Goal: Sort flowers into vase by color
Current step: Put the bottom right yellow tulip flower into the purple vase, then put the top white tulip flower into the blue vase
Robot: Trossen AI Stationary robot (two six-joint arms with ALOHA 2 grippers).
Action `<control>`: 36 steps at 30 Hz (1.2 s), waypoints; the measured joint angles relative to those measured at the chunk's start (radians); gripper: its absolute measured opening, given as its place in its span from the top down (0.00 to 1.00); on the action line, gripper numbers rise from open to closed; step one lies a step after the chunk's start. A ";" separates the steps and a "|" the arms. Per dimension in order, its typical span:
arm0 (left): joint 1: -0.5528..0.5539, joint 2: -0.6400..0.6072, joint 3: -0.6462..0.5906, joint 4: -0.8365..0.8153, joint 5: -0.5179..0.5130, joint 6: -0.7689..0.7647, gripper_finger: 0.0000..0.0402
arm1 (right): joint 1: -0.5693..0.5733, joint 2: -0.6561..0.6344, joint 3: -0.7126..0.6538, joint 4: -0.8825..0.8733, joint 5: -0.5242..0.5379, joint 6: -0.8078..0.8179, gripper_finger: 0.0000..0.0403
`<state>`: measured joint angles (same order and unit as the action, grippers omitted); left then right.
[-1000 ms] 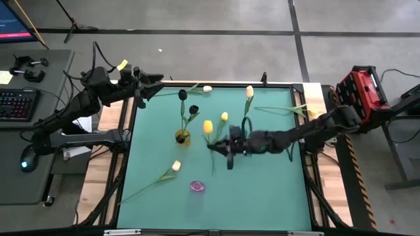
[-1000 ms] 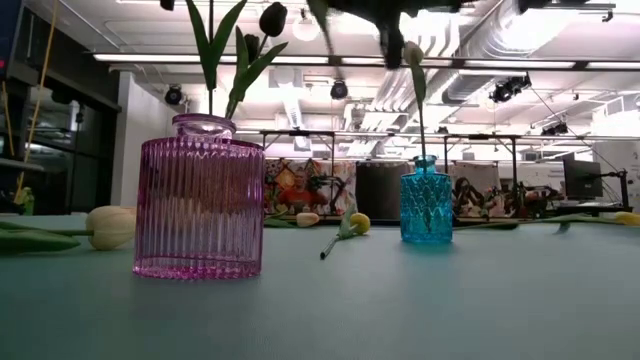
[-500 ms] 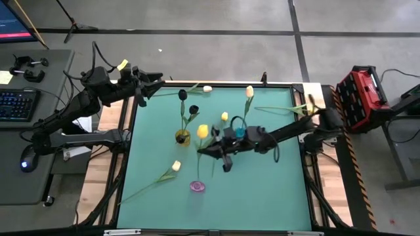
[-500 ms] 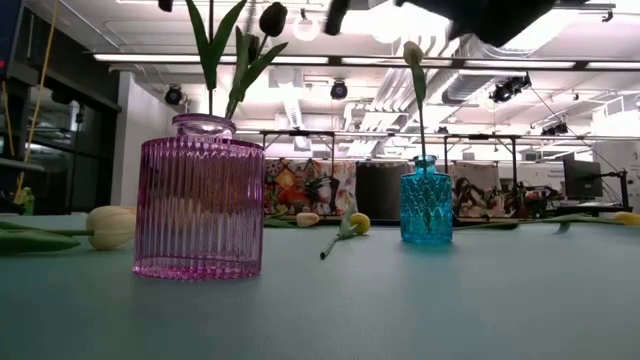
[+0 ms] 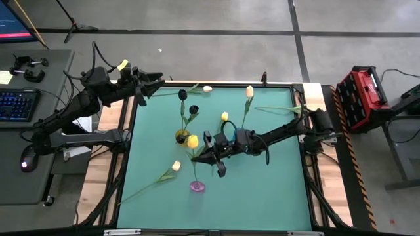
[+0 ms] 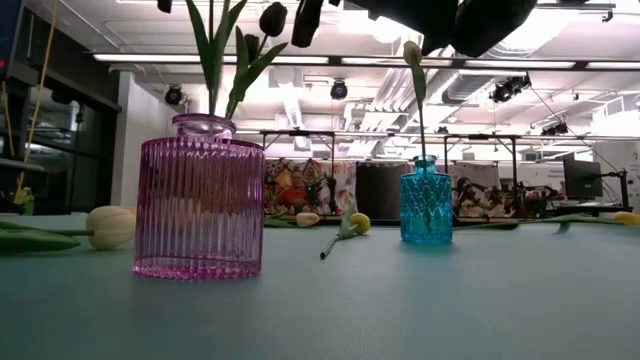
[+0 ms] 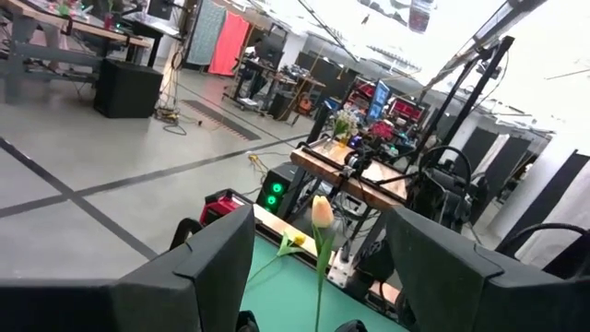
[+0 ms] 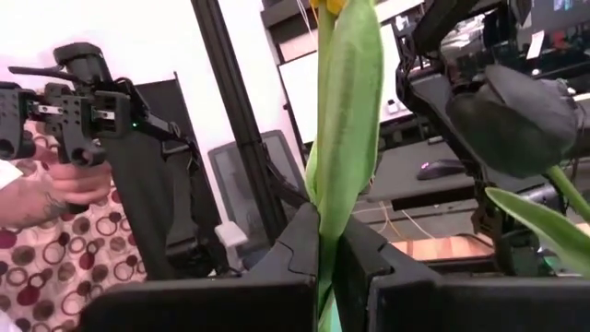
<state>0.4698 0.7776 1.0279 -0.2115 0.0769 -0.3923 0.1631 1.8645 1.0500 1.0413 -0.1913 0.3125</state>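
The right gripper is closed tight on the stem of a yellow tulip (bud upright), near the yellow vase holding black tulips. The left gripper waits with fingers apart, holding nothing, at the table's far left corner.

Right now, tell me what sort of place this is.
Probably a robotics lab or workshop: exposed ceiling ducts over an open concrete floor, a desk with a keyboard beside the green table, equipment benches behind.
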 joint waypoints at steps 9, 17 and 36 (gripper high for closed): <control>0.000 0.000 0.000 0.000 0.001 0.000 0.42 | -0.006 0.000 0.024 -0.181 -0.003 0.123 0.95; 0.000 0.000 0.000 0.000 0.001 0.000 0.42 | -0.009 0.000 0.208 -0.658 -0.120 0.016 0.58; 0.000 0.000 0.000 -0.001 -0.013 0.001 0.42 | -0.118 -0.002 0.658 -1.874 -0.227 -0.393 0.22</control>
<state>0.4698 0.7776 1.0279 -0.2128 0.0639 -0.3912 0.0454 1.8620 1.7081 -0.8332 -0.4187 -0.0804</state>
